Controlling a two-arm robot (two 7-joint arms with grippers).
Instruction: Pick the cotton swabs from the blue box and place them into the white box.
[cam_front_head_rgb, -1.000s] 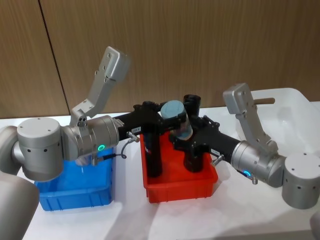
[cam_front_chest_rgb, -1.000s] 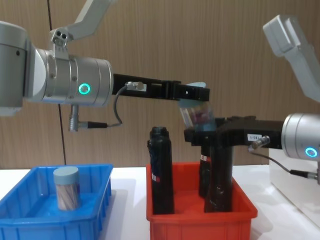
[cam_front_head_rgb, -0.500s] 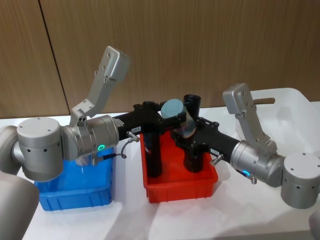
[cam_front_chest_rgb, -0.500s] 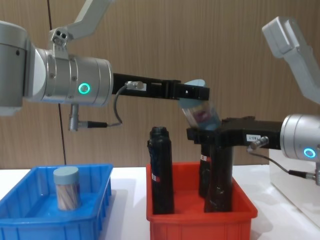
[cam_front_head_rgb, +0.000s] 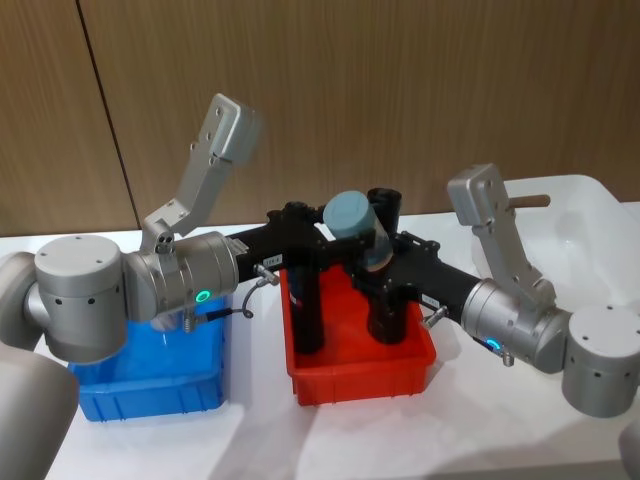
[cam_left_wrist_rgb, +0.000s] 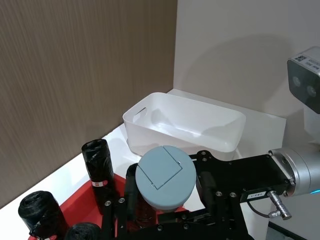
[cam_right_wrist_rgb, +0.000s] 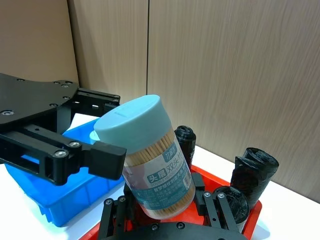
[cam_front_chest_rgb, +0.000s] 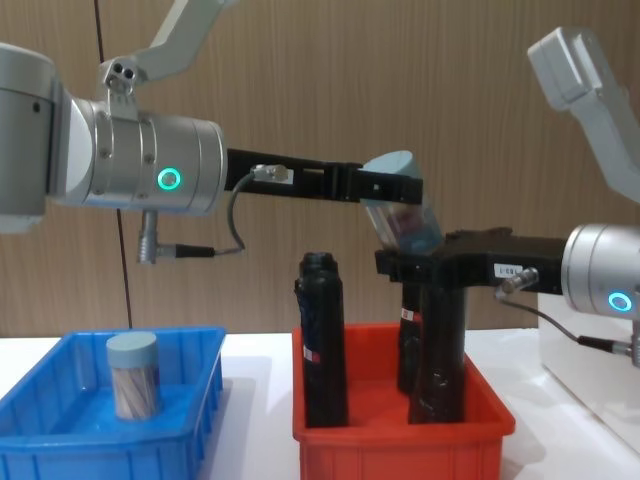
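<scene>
Handover hazard above the red bin (cam_front_chest_rgb: 400, 450): jar of cotton swabs (cam_right_wrist_rgb: 155, 160) tilted in mid-air, pinched just under the lid by left gripper (cam_front_chest_rgb: 395, 190) fingers, clamped at the base by right gripper (cam_right_wrist_rgb: 162, 207) fingers. With 2 opposing grips, likely to twist loose on an early release and drop among the black cylinders (cam_front_chest_rgb: 322, 340), short of the white box (cam_left_wrist_rgb: 200, 135). 1 more jar (cam_front_chest_rgb: 133, 375) upright in the blue box (cam_front_chest_rgb: 195, 400).

My left gripper (cam_front_chest_rgb: 398, 190) and right gripper (cam_front_chest_rgb: 396, 262) are matt black metal on satin silver arms (cam_front_chest_rgb: 130, 165). The cotton swabs jar (cam_right_wrist_rgb: 152, 160) is glossy clear plastic, paper-labelled; the blue box (cam_front_chest_rgb: 205, 400) glossy plastic.
</scene>
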